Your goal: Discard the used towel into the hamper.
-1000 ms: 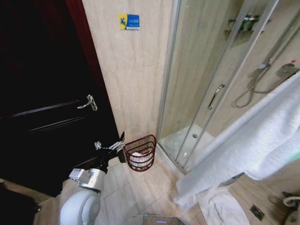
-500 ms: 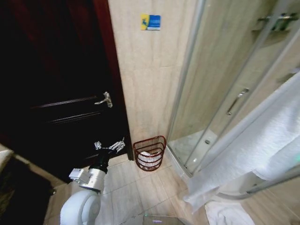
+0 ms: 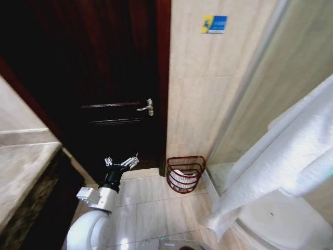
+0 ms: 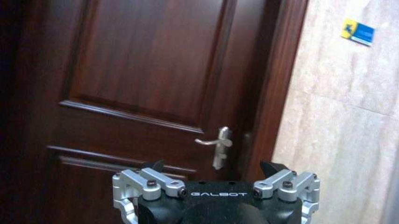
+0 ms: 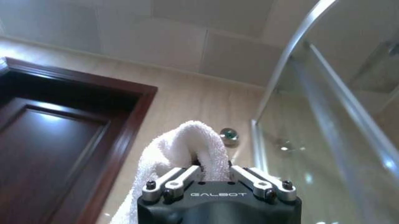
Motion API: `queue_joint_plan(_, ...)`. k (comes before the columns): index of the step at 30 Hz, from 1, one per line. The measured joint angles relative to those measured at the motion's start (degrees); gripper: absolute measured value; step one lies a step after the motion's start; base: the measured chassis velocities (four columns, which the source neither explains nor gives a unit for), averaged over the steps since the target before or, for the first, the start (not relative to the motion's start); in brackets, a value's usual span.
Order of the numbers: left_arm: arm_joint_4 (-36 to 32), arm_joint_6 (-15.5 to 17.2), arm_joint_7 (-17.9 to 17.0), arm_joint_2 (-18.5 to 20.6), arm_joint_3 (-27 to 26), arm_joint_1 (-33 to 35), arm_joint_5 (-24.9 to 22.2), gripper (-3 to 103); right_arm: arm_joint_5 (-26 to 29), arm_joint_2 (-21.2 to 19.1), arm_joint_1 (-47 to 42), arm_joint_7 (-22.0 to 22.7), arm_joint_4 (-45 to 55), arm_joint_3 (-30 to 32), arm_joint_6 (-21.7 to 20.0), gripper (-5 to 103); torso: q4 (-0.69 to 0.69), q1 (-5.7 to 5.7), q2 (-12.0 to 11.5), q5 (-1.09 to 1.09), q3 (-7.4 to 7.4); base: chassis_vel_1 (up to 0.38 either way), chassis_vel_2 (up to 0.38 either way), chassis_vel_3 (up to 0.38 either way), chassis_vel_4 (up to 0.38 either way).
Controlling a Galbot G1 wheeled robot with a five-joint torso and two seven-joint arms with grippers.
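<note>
The right gripper (image 5: 215,179) is clamped on one white towel (image 5: 187,149), whose fold bulges up between its fingers; in the head view the towel (image 3: 281,156) hangs as a long white drape down the right side. One hamper (image 3: 186,173) stands on the tiled floor (image 3: 151,203) against the beige wall (image 3: 208,104), just right of the dark wooden door (image 3: 104,78) and below a small blue-and-yellow sign (image 3: 214,24). It already holds something white. The towel's lower end hangs to the right of the hamper, apart from it, and nothing stands between them. The left gripper (image 3: 122,162) is held low before the door, to the left of the hamper and apart from it, its two fingers spread apart and empty; from its wrist the fingers (image 4: 153,169) frame the door's single silver handle (image 4: 216,144). A glass shower screen (image 5: 311,93) curves beside the raised right gripper.
</note>
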Motion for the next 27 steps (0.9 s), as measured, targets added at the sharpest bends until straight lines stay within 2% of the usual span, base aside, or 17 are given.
queue_joint_plan(6,0.0,0.0,0.0,0.0,0.0,0.0,0.0,100,-1.1,-1.2,4.5,-0.2,0.0,-4.2,0.5,8,-0.03,0.01,0.0,0.02,0.01,0.021,0.009,0.007,0.014)
queue_joint_plan(10,0.0,0.0,0.0,0.0,0.0,0.0,0.0,100,1.3,-5.5,9.5,-0.2,-0.1,-5.6,0.4,8,-0.02,0.02,0.0,0.00,0.01,0.000,0.000,0.000,0.000)
queue_joint_plan(17,0.0,0.0,0.0,0.0,0.0,0.0,0.0,100,1.5,-8.9,15.5,-0.9,-3.7,-7.7,-0.5,8,-0.02,0.02,0.0,0.00,0.02,0.000,0.000,0.000,0.000)
queue_joint_plan(24,0.0,0.0,0.0,0.0,0.0,0.0,0.0,100,0.9,-8.8,18.4,-0.7,-5.2,-9.0,-2.6,8,-0.02,0.02,0.0,0.01,0.02,0.000,0.000,0.000,0.000)
queue_joint_plan(27,0.0,0.0,0.0,0.0,0.0,0.0,0.0,100,2.5,-8.4,17.7,-0.9,-4.7,-7.8,-2.9,8,-0.03,0.01,0.0,0.00,0.01,-0.013,0.011,0.011,-0.020)
